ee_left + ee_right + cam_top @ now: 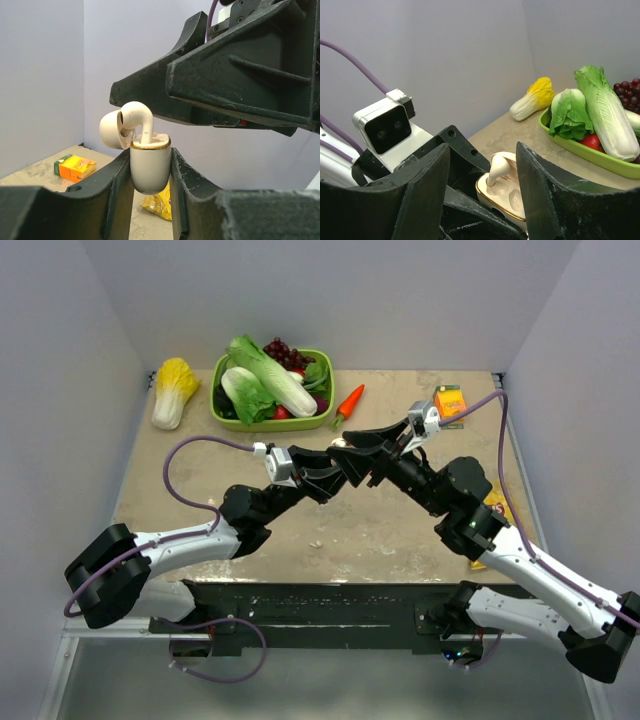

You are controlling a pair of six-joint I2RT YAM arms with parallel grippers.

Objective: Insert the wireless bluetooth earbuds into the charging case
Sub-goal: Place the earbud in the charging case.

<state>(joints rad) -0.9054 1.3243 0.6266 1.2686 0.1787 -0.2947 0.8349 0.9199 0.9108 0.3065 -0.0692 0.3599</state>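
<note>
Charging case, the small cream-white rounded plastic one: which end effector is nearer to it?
Left. The left end effector is clamped on the small cream-white rounded plastic charging case, touching both sides; the right end effector hovers open just above it, not touching.

Top cam is looking down from above/behind over whole table (400, 535). L & R wrist cams are facing each other, v. close, both framing the charging case (150, 170).
</note>
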